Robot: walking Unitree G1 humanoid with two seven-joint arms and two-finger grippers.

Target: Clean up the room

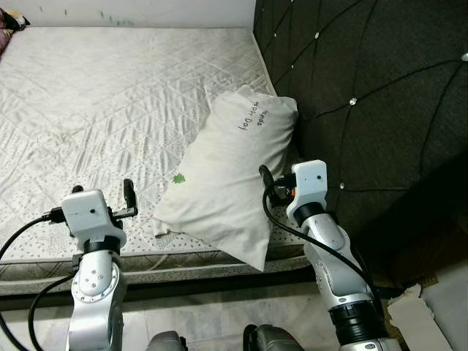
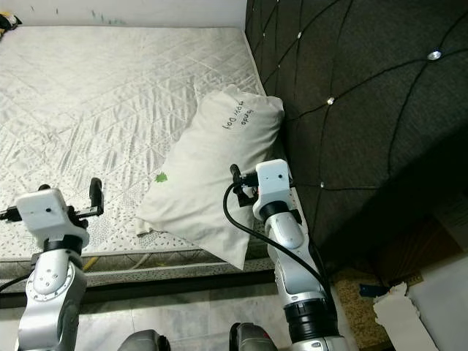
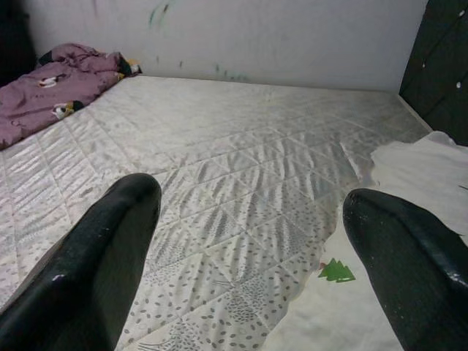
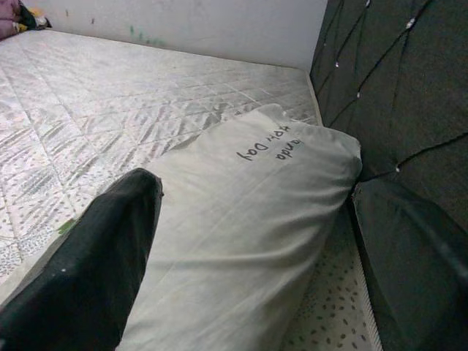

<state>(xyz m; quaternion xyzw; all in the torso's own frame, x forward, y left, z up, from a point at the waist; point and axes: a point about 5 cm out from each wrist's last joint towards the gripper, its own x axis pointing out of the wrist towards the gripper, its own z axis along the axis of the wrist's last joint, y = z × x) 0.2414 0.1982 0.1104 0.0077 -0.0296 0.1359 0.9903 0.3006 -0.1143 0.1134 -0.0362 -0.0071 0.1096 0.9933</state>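
a white pillow (image 1: 230, 172) was seen lying on the mattress (image 1: 110, 110), its upper end propped against the dark headboard (image 1: 365, 88) and its lower corner hanging past the mattress edge. handwriting was visible near its top and a small green mark on its near side. the right gripper (image 4: 248, 263) was held over the pillow's right side near the headboard, fingers spread wide, nothing gripped. the left gripper (image 3: 252, 248) was held over the mattress near the pillow's side, also spread wide and empty. a purple blanket (image 3: 51, 84) lay bunched at the far corner by the wall (image 3: 256, 36).
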